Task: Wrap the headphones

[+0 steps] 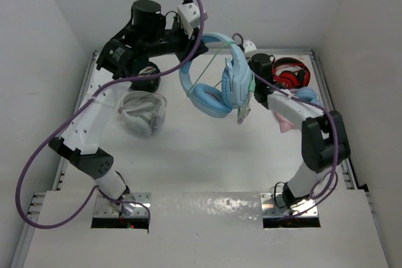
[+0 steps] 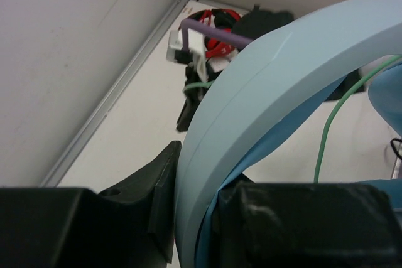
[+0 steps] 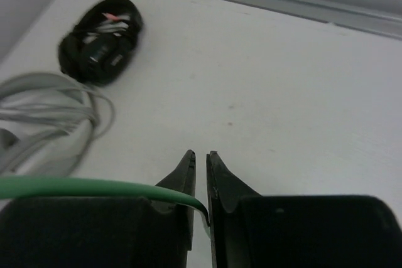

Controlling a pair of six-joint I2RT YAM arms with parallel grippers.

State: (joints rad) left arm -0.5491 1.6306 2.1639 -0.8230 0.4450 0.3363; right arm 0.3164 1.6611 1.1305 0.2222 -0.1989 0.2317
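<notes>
The light-blue headphones (image 1: 213, 95) hang in the air at the back middle, with the headband (image 1: 217, 37) uppermost and the cups below. My left gripper (image 1: 202, 41) is shut on the headband, which fills the left wrist view (image 2: 270, 73) between my fingers (image 2: 204, 174). The pale-green cable (image 1: 207, 75) crosses the loop of the band and runs down beside the right cup. My right gripper (image 1: 247, 95) sits by that cup. In the right wrist view the jaws (image 3: 201, 155) are shut on the green cable (image 3: 94, 187), which comes in from the left.
A grey-white pair (image 1: 141, 112) and a black pair (image 1: 146, 81) lie at the left; both also show in the right wrist view, grey-white (image 3: 44, 101) and black (image 3: 100, 39). A red-and-black pair (image 1: 289, 75) sits at the back right. A pink-banded pair (image 1: 286, 120) lies under my right forearm. White walls enclose the table.
</notes>
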